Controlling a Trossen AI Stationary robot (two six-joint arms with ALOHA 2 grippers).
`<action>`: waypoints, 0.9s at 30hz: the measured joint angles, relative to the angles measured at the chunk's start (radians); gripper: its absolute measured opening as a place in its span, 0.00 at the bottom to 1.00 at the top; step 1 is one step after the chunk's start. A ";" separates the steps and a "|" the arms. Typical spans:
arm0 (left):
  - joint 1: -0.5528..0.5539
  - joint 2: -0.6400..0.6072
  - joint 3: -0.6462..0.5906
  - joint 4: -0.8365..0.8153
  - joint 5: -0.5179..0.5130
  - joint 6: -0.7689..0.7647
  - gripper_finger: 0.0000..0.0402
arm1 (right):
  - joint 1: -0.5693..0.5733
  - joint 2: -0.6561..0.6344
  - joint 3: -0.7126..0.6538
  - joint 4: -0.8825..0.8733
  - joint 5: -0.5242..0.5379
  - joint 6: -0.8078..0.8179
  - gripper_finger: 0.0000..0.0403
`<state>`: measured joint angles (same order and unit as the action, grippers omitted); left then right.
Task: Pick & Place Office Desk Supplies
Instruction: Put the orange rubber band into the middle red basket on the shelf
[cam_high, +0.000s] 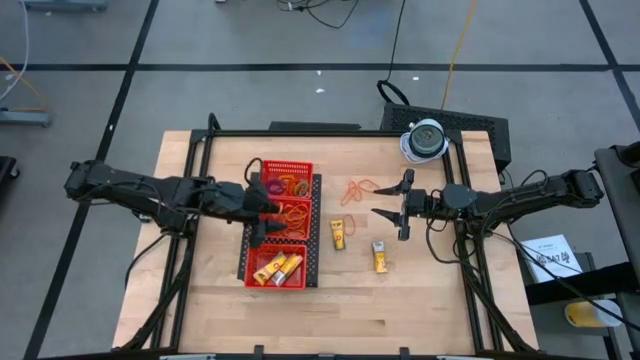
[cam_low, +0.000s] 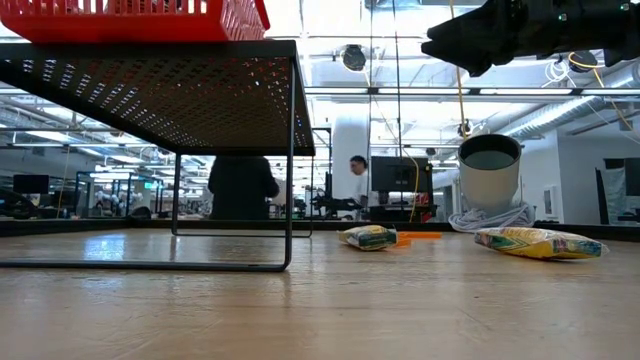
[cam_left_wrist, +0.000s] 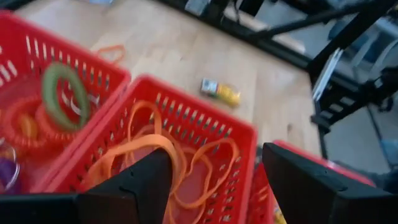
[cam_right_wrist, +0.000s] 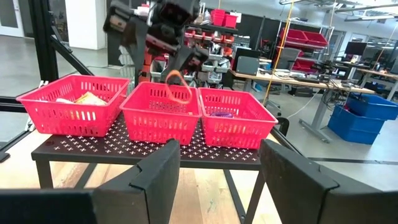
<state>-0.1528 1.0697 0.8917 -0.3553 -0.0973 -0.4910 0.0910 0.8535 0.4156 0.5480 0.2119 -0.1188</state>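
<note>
Three separate red mesh baskets stand on a black perforated stand. The middle basket (cam_left_wrist: 205, 134) holds several orange rubber bands, the far one rings and bands, among them a green ring (cam_left_wrist: 62, 93), and the near one yellow packets (cam_high: 277, 266). My left gripper (cam_high: 268, 208) is open above the middle basket, with one orange band (cam_right_wrist: 177, 86) on it. My right gripper (cam_high: 390, 203) is open and empty above the bare table. Near it on the table lie loose orange bands (cam_high: 360, 189) and two yellow packets (cam_high: 340, 235) (cam_high: 380, 257). My left gripper carries one orange rubber band, draped over the tip of one finger (cam_left_wrist: 152, 163), not pinched between the two. The fingers point down over the middle basket. The band's loop (cam_right_wrist: 179, 93) hangs slack below the fingers, clear of the bands in the basket.
A white-grey round object (cam_high: 425, 140) stands at the table's far right corner; it also shows in the low view (cam_low: 490, 185). A black frame (cam_high: 330, 133) runs around the table top. Bare wood lies near the front edge (cam_high: 380, 310). A person (cam_low: 357, 180) is in the room behind.
</note>
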 joint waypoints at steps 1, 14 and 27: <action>0.000 0.009 0.000 -0.011 0.000 -0.005 0.64 | 0.000 0.000 0.000 0.000 0.000 0.000 0.52; 0.038 0.050 0.000 -0.084 0.001 -0.211 0.64 | 0.000 0.000 0.000 0.000 0.000 -0.001 0.52; 0.019 -0.031 0.101 -0.110 -0.008 0.129 0.64 | -0.018 0.008 0.000 -0.002 0.001 -0.001 0.52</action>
<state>-0.1334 1.0384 0.9924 -0.4656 -0.1049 -0.3619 0.0727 0.8618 0.4152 0.5460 0.2127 -0.1202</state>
